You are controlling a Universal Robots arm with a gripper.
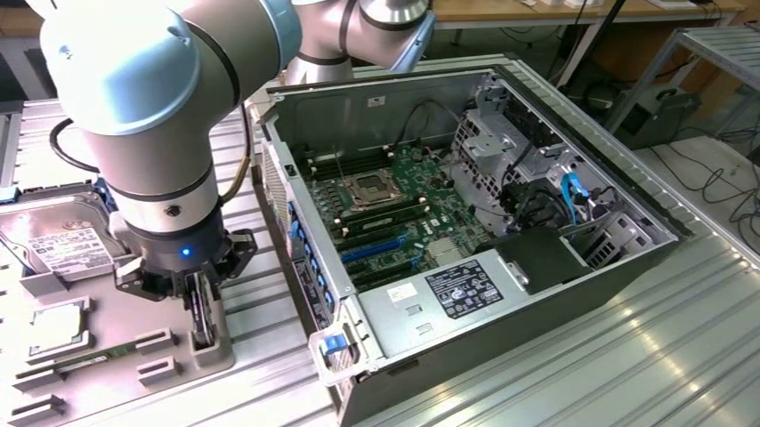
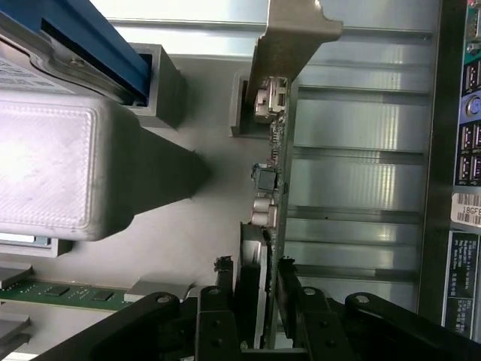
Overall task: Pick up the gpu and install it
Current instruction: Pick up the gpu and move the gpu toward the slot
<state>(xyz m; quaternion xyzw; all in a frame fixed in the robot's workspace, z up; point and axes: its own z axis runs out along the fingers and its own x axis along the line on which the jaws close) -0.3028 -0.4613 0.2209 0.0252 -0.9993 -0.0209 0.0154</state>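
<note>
You are seeing the gpu [image 2: 275, 162] edge-on, its faces hiding; the gripper [image 2: 268, 277] is clamping both its sides.

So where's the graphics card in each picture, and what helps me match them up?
Exterior view: the gpu stands on edge in the grey tray at the exterior view's lower left, under the gripper, beside the open computer case.
Wrist view: seen edge-on, the gpu runs out from the gripper to its silver bracket.
Shared landmark: the grey tray holding the card.
</note>
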